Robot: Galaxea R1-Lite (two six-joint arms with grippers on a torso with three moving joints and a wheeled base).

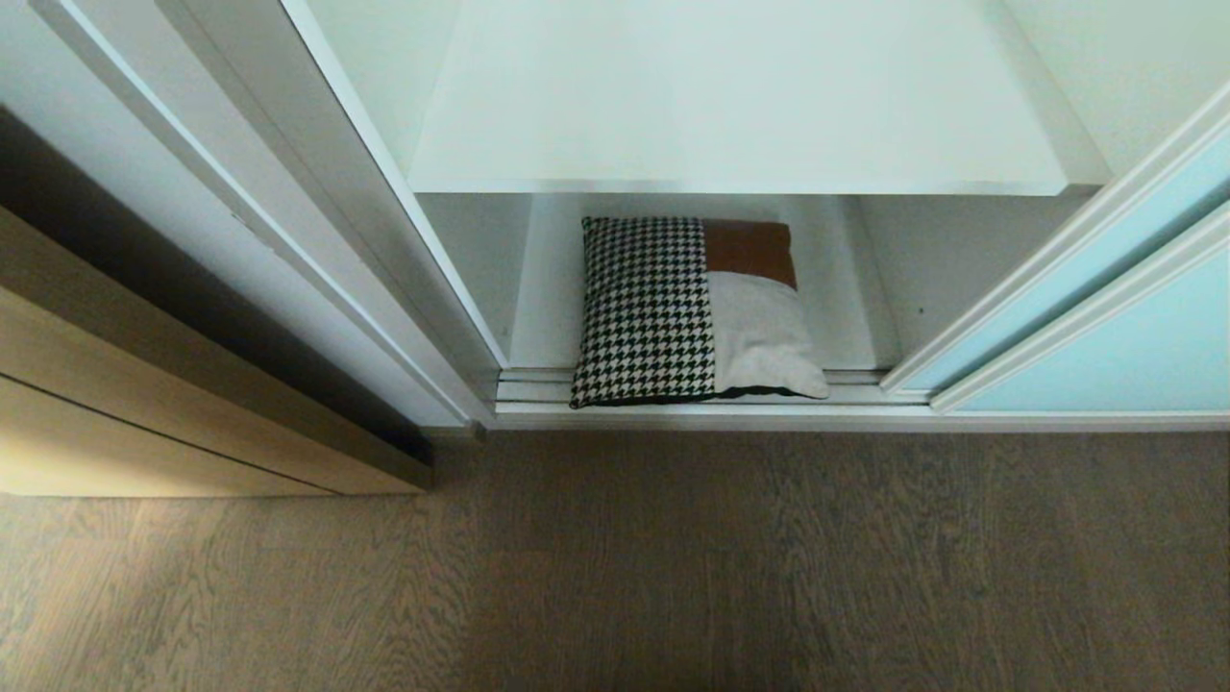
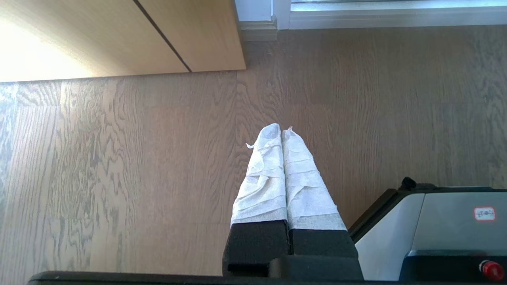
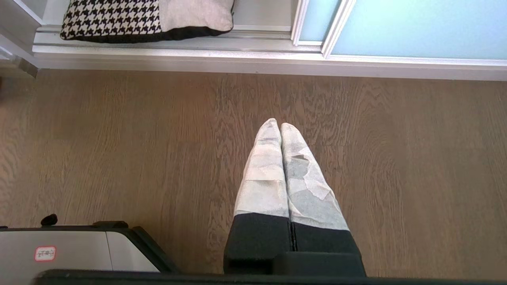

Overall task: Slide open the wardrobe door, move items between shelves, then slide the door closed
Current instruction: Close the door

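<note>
The left tool (image 2: 282, 132) hangs over bare wood floor (image 2: 138, 158), its two wrapped fingers pressed together, clenched on nothing. Ahead of it and to its left stands the light wooden cabinet front (image 2: 119, 35); its corner ends well short of the fingertips, with open floor all around. Part of the robot's base (image 2: 427, 221) sits close beside this tool, cut off by the frame edge.

The right tool (image 3: 280, 126) is likewise clenched and empty, over floor, well apart from the wardrobe's sill track (image 3: 178, 49). Ahead and to its left the cushion (image 3: 130, 19) lies on the lowest shelf (image 1: 846, 288), its front edge overhanging onto the track rails. Directly ahead and to the right the sliding wardrobe door (image 3: 416, 27) stands pushed aside, leaving the opening clear in front of the cushion.

In the head view neither arm shows. The upper shelf (image 1: 730, 106) juts over the cushion's rear edge and hides the compartment's back. The door's upper part is cut off.
</note>
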